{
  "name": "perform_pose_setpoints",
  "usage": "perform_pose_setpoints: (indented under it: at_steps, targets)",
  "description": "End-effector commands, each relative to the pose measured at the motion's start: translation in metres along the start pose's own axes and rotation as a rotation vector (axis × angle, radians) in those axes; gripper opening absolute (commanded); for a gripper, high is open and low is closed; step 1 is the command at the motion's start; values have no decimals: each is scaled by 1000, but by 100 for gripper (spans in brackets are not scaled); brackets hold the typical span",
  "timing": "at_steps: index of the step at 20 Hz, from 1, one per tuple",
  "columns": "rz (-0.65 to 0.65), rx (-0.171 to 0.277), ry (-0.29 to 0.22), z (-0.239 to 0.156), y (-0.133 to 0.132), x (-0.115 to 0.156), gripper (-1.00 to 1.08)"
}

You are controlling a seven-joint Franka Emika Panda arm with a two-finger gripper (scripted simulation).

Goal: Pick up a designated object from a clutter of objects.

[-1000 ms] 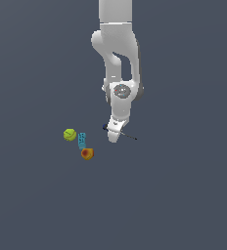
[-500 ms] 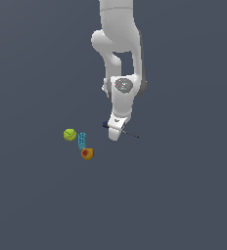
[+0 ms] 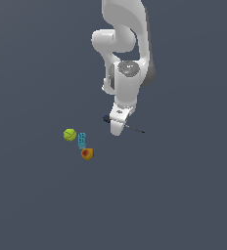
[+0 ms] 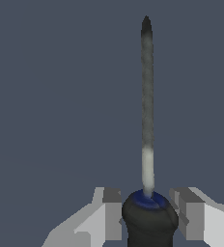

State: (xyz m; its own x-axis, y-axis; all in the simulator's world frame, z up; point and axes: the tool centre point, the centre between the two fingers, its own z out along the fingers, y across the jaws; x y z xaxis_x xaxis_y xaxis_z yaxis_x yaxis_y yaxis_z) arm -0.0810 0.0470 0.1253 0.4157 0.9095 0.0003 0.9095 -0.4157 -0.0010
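Plain dark grey-blue ground fills both of my views and serves as the surface (image 3: 184, 195) under everything. From the exterior camera I see the white arm (image 3: 125, 44) reaching down from above, with its end effector (image 3: 116, 128) holding the screwdriver (image 3: 135, 129). That tool is roughly level, its dark blue-black handle poking out on the exterior view's left of the end effector and its thin dark shaft running out to the exterior view's right. On my wrist camera the end effector (image 4: 150, 212) shows two pale fingers (image 4: 106, 214) standing either side of the screwdriver (image 4: 147, 120) handle, each against it; the jaws are pinched on it, and the shaft points straight away from the camera. Well off to the exterior view's left of the end effector sit three small items close together: a yellow-green ball (image 3: 70, 134), a teal block (image 3: 81, 139) just beside it, and an orange-red fruit (image 3: 87, 154) next to the block.
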Motion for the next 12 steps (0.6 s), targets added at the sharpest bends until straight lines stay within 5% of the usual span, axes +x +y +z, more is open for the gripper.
perform_pose_setpoints:
  at_steps: [1, 12]
  targets:
    - [0, 0, 1, -22, 4, 5, -100]
    - [-1, 1, 1, -121, 26, 29, -100]
